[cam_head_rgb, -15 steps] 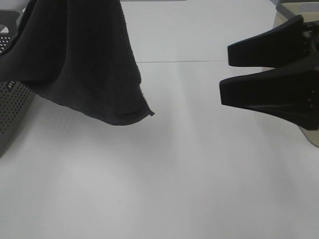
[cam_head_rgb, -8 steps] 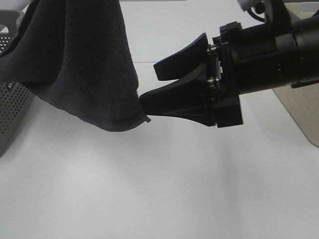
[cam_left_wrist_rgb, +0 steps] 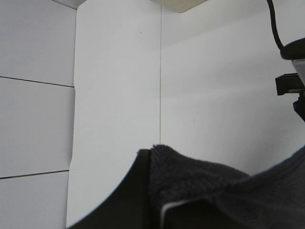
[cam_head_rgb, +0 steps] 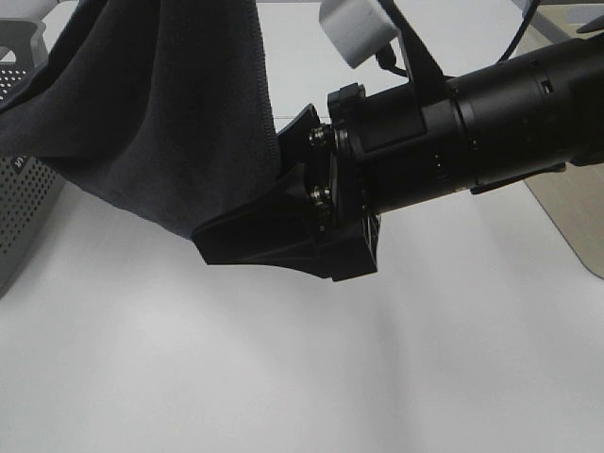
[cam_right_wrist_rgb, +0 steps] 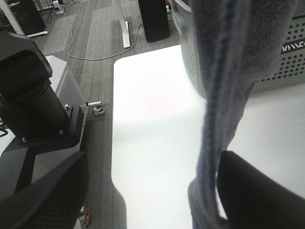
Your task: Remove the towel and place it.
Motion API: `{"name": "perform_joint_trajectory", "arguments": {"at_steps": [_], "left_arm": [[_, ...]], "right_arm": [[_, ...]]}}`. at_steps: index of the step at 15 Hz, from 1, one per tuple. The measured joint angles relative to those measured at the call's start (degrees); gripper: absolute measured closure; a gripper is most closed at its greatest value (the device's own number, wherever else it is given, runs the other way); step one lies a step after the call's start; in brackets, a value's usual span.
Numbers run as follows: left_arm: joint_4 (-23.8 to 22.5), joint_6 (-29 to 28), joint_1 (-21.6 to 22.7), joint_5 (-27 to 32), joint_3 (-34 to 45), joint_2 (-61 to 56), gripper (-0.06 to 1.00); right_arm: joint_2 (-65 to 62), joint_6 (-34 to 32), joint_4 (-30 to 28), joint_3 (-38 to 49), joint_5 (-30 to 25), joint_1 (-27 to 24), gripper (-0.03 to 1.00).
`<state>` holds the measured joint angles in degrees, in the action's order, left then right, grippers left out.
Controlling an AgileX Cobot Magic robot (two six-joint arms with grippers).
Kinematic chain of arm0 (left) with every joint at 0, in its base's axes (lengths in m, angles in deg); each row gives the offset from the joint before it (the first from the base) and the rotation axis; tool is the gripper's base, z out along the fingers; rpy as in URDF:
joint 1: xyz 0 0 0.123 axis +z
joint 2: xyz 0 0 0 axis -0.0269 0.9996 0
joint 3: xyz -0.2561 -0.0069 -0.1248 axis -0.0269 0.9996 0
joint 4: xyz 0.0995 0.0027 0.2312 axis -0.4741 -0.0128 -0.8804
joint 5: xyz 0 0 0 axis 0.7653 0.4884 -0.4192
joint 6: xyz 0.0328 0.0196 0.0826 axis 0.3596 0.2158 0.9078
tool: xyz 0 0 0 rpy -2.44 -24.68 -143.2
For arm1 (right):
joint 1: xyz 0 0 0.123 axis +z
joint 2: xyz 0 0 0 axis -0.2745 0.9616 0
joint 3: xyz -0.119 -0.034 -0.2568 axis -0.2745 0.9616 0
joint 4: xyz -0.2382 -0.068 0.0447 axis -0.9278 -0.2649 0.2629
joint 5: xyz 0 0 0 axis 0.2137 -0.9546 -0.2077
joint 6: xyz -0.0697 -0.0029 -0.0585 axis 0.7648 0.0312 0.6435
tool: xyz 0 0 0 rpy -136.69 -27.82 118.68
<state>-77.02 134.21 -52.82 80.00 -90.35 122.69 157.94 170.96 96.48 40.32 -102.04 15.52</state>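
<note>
1. The towel [cam_head_rgb: 160,104], dark and soft, hangs in the air over the left part of the white worktop [cam_head_rgb: 377,377]. Its upper end runs out of the top of the high view. Its lowest edge is clear of the worktop.
2. A grey perforated basket [cam_head_rgb: 24,203] stands at the left edge of the worktop. The left part of the towel passes in front of it; whether the cloth touches the basket cannot be told.
3. The right arm [cam_head_rgb: 481,123] reaches across from the right, level with the towel's lower right edge.
4. The right hand [cam_right_wrist_rgb: 152,164] is spread wide and grips nothing. In the right wrist view, the towel's hemmed edge hangs between its two fingers, just beside one finger [cam_right_wrist_rgb: 257,195] and well apart from the other.
5. In the high view, the lower finger of the right hand lies in front of the towel's bottom corner, and the upper finger passes behind the cloth.
6. The left hand [cam_left_wrist_rgb: 152,205] is closed on a bunched fold of the towel, which bulges past its dark finger [cam_left_wrist_rgb: 119,200].
</note>
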Motion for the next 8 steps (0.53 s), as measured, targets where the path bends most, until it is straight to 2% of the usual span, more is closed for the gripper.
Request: {"name": "perform_joint_trajectory", "arguments": {"at_steps": [3, 6, 8], "left_arm": [[1.5, -2.3, 0.0, -4.1, 0.0, 0.0, 0.94], [1.1, -3.3, 0.0, -4.6, 0.0, 0.0, 0.94], [-0.3, -3.7, 0.0, -4.6, 0.0, 0.0, 0.94]], "right_arm": [[0.0, 0.0, 0.8, 0.0, 1.7, 0.0, 0.32], [0.0, 0.0, 1.2, 0.0, 2.9, 0.0, 0.43], [0.0, 0.0, 1.2, 0.0, 3.0, 0.0, 0.56]]}}
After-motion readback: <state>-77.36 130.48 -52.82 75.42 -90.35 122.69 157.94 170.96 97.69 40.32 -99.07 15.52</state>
